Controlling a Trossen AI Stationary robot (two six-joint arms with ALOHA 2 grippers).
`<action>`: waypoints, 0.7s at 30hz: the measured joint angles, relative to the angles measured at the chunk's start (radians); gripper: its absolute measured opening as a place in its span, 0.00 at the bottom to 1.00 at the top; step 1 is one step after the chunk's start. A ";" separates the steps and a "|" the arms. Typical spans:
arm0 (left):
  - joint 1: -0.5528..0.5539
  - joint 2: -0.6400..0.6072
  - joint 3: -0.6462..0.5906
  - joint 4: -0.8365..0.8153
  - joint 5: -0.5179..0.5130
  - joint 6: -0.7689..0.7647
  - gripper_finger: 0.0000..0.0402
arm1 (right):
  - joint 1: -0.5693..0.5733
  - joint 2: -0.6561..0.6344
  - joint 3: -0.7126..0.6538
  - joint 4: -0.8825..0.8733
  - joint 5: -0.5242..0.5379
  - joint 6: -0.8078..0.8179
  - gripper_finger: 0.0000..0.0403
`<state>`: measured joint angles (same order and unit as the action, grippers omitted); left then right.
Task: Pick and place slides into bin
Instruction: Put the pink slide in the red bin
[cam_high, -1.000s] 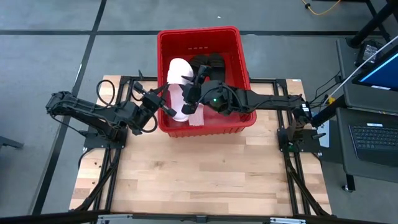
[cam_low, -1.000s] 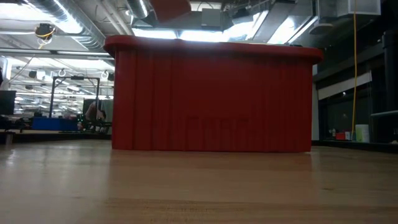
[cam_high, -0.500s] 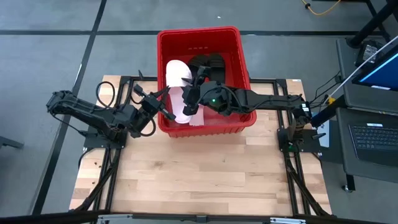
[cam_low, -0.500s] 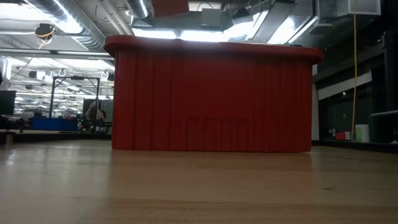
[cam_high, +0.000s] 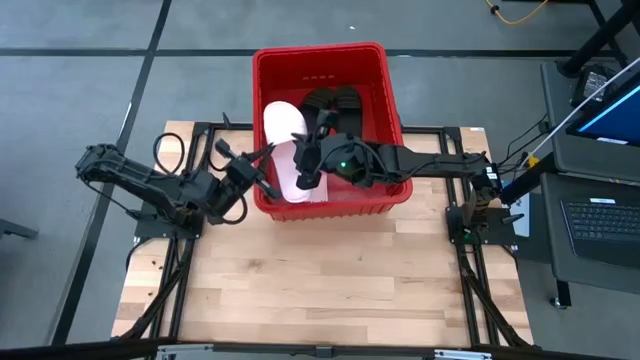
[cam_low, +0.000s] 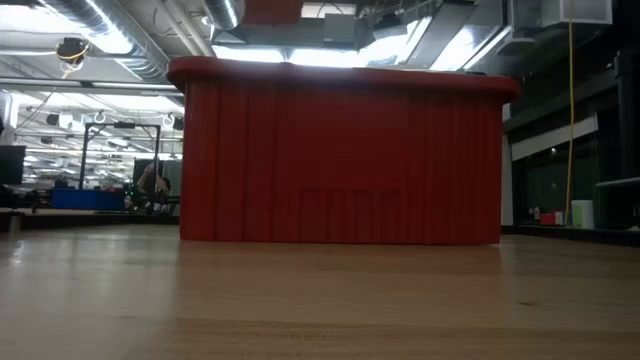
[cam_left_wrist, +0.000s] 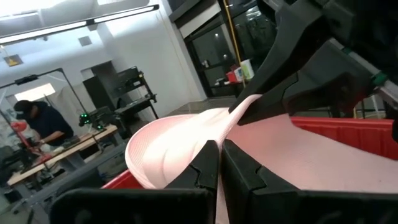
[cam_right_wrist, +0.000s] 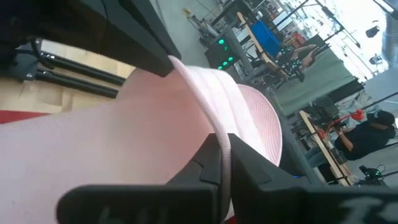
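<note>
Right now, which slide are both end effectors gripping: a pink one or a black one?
A pink slide: the left end effector and right end effector pinch it; the black slides lie untouched in the bin.

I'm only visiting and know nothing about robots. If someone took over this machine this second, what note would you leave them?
Right gripper: over the red bin, shut on a pale pink slide.
Left gripper: at the bin's left wall, pinching the same pink slide's edge.
Black slides: lying in the bin's far end.
Done: no slides show on the table.
Left: release the pink slide into the bin and pull both arms back. A second pink slide can't be made out.
</note>
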<state>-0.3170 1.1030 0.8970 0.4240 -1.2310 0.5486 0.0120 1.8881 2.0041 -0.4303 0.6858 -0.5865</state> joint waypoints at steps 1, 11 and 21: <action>-0.005 0.000 0.000 0.000 -0.003 0.007 0.01 | 0.000 0.000 0.000 -0.004 0.000 0.000 0.03; -0.034 -0.027 0.000 0.008 0.039 0.032 0.15 | -0.002 -0.003 0.016 -0.012 0.050 -0.028 0.03; -0.059 -0.093 0.000 0.029 -0.009 0.116 0.26 | 0.012 -0.007 0.183 -0.230 0.037 0.003 0.03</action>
<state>-0.3764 1.0097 0.8970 0.4532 -1.2395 0.6649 0.0243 1.8809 2.1872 -0.6602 0.7223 -0.5835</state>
